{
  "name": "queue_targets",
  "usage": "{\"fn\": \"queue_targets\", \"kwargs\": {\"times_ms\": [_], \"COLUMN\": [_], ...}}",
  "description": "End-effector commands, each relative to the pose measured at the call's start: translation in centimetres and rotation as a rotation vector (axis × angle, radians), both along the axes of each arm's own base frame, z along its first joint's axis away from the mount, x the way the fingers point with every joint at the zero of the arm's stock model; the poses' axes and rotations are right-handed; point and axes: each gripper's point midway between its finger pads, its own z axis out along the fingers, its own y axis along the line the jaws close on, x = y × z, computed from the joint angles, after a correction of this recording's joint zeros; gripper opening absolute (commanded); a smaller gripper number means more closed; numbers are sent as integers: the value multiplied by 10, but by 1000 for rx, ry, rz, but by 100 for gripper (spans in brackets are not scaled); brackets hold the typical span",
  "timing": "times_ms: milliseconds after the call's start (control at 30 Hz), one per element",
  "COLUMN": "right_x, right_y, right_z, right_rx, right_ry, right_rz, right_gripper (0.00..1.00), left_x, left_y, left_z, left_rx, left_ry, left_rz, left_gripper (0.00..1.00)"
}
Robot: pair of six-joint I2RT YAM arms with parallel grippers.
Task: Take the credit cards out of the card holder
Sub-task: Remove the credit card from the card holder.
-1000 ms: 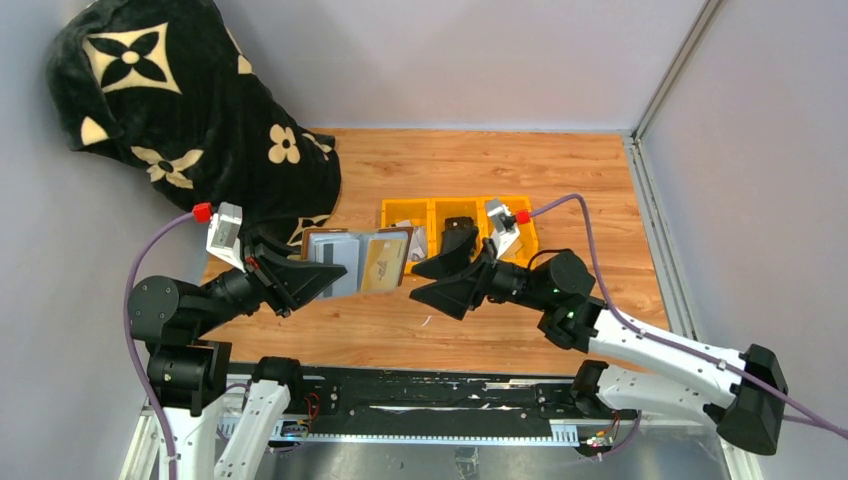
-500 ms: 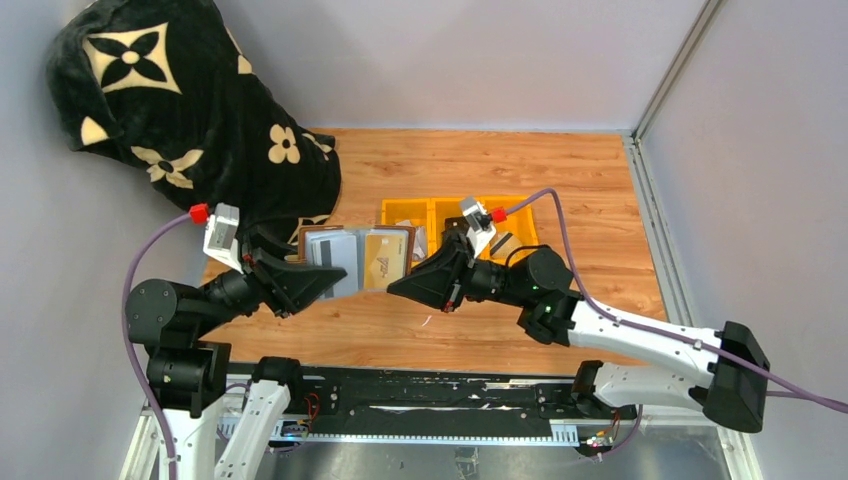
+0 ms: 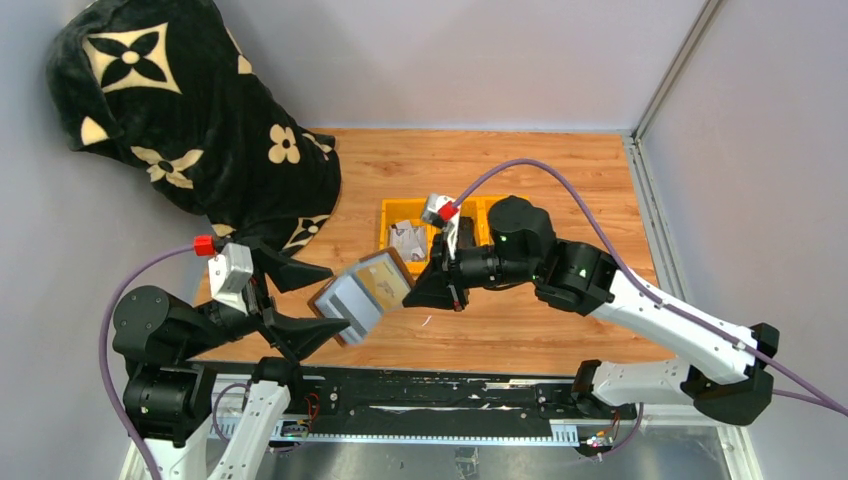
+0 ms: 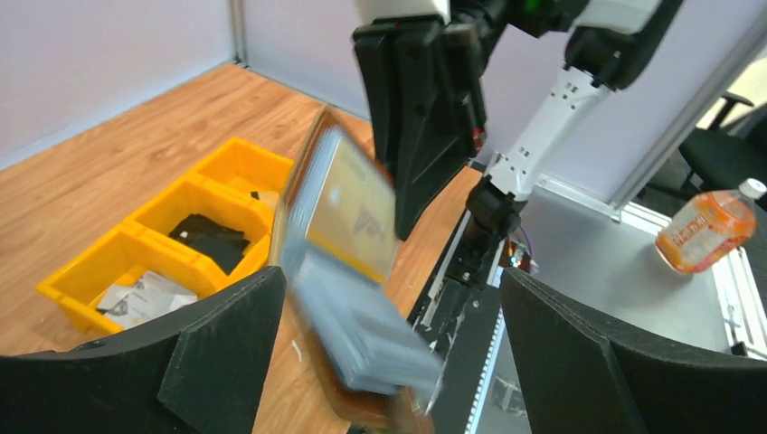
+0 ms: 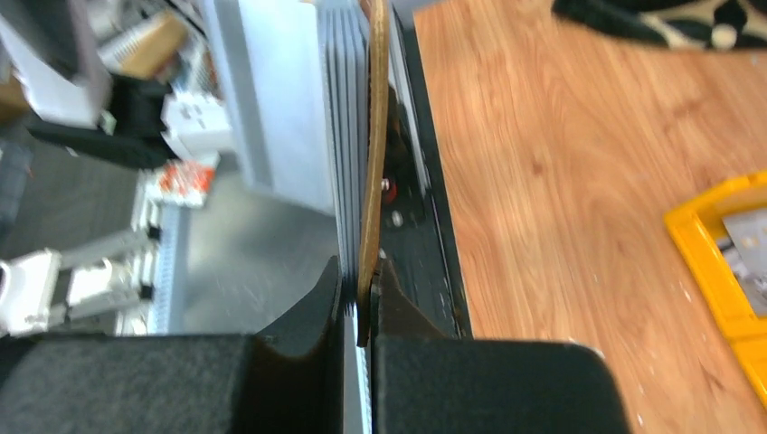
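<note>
Grey walls (image 3: 450, 60) close the table (image 3: 560, 170) on three sides. Wood-grain top, open run along the far and right edges. Black flower-print blanket (image 3: 190, 120) heaped in the far-left corner, spilling onto the boards. Right arm (image 3: 620, 290) reaches across the middle, hiding part of the yellow three-compartment tray (image 3: 395, 212). Crumpled pale item (image 3: 408, 240) in one end bin, black object (image 4: 210, 237) in the middle bin. Card holder (image 3: 365, 295) aloft over the near-centre table, open, grey sleeves (image 3: 350, 300) and gold card (image 3: 385, 283) showing. Right gripper (image 3: 415, 293) pinched tight on its brown leather edge. Left gripper (image 3: 335, 298) spread wide, one finger either side of the holder, no contact seen. Orange bottle (image 4: 710, 237) on the grey surface past the near rail.
</note>
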Motion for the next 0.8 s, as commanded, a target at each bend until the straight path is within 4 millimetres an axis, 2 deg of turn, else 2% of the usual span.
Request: {"fn": "queue_targets", "kwargs": {"times_ms": [0,100,300,567,767], "right_x": [-18,-23,-34,-42,-46], "right_y": [-26,-21,-4,19,31], "right_z": [-47,-44,-52,-34,-23], "right_rx": [-275,-308,-426,-409,-383], "right_ry": [-46,-69,-126,-188,-232], "right_rz": [129,185,282,345,388], "right_gripper": [0,0,0,0,0], "left_x": [-22,-18,-2,-9,-9], "left_y": [-6,-5,-7,-7,-7], "left_z": [-5,-16,-48,-74,-84], "left_rx": [45,68,89,113,115], "left_ry": [-56,-64,-6,23,32], "left_rz": [-126,-126,-145,-186,-178], "left_gripper": [93,92,88,86,76]}}
